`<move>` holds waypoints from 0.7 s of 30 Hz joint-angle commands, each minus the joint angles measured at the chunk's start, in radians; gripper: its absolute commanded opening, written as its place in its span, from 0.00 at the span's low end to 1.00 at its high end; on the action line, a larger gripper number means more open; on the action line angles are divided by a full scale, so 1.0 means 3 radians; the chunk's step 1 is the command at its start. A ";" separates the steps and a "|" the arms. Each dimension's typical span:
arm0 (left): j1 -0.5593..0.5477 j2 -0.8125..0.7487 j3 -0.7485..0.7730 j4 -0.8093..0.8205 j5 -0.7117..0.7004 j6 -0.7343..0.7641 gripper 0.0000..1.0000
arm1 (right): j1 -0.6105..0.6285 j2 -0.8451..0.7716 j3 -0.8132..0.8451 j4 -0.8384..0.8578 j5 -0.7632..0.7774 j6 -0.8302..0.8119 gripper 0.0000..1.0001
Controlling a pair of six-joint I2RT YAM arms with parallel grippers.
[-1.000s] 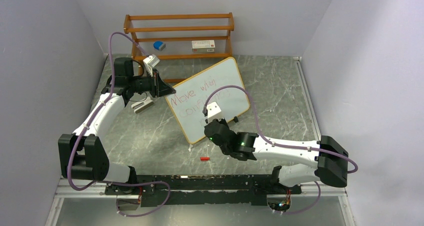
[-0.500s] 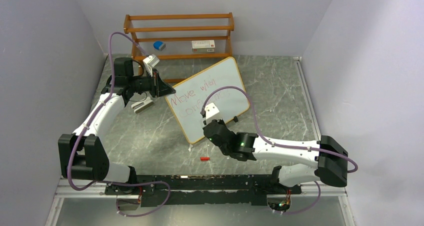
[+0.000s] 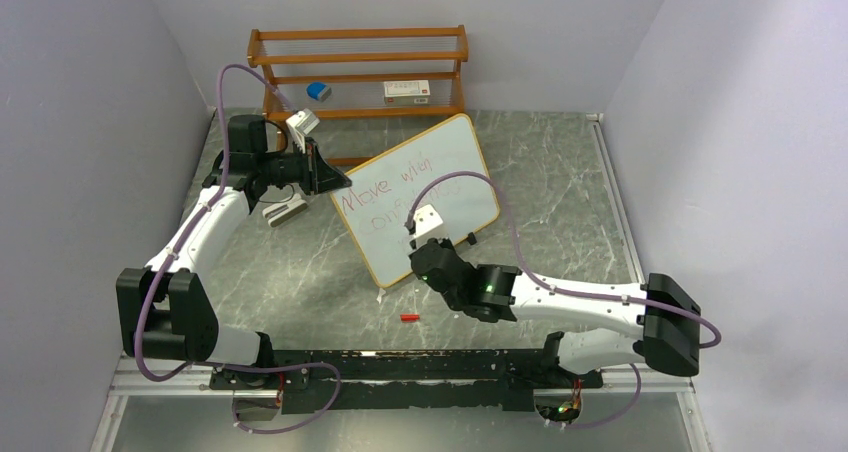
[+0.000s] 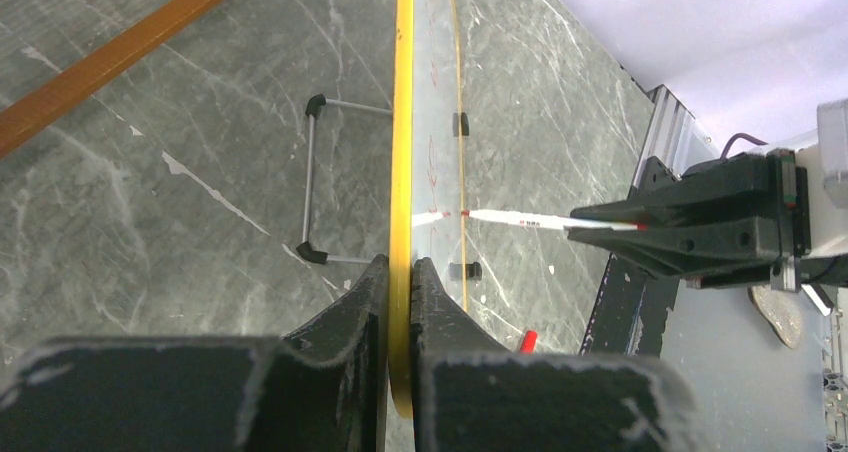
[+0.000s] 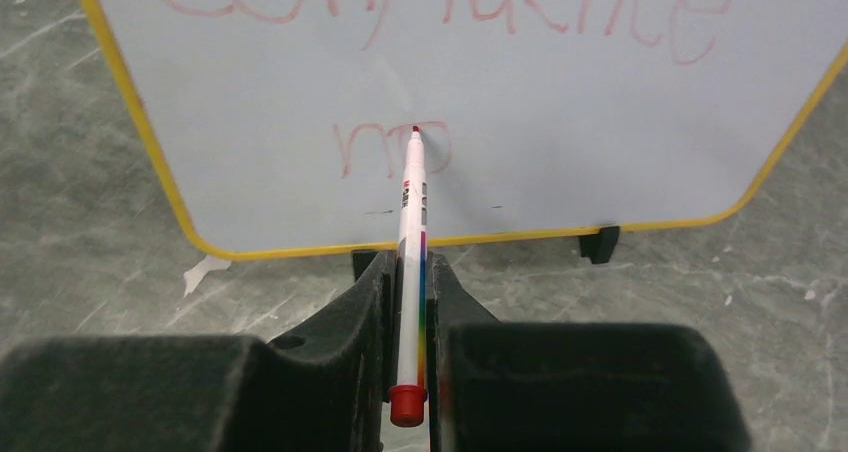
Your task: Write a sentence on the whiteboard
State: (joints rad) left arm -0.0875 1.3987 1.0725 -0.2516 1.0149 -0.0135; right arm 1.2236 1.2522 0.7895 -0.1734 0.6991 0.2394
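The whiteboard (image 3: 452, 152) stands mid-bench (image 3: 560, 172), toward 12 o'clock from my bases. My left hand (image 4: 400, 272) is clamped on its yellow frame at the 9 o'clock edge. My right hand (image 5: 412, 272), at its 6 o'clock, pinches a marker (image 5: 411, 222), tip just off the board.

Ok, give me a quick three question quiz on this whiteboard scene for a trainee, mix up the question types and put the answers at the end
1. True or false: the left pincer is clamped on the yellow edge of the whiteboard.
2. Which one holds the marker? A: the left pincer. B: the right pincer. C: neither.
3. Fill in: the marker's tip hovers over the whiteboard just below the written word ____.

Key: 1 true. 2 B. 3 confidence.
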 commanded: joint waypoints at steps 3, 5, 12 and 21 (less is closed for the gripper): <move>-0.0010 0.0031 0.0003 -0.0082 -0.0203 0.0215 0.05 | -0.0198 -0.0212 -0.0108 -0.0003 0.0085 -0.0035 0.00; -0.0010 0.0032 0.0004 -0.0082 -0.0207 0.0215 0.05 | -0.0233 -0.0221 -0.0129 0.0033 0.0057 -0.0053 0.00; -0.0010 0.0042 0.0007 -0.0092 -0.0211 0.0228 0.05 | -0.0289 -0.0140 -0.0129 0.0170 -0.0032 -0.0101 0.00; -0.0010 0.0041 0.0014 -0.0102 -0.0219 0.0236 0.05 | -0.0327 -0.0019 -0.0107 0.0267 -0.0092 -0.0140 0.00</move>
State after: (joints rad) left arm -0.0875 1.3987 1.0725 -0.2523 1.0138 -0.0132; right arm 1.1397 1.2240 0.7570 -0.1303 0.6796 0.2028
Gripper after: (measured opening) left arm 0.116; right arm 0.150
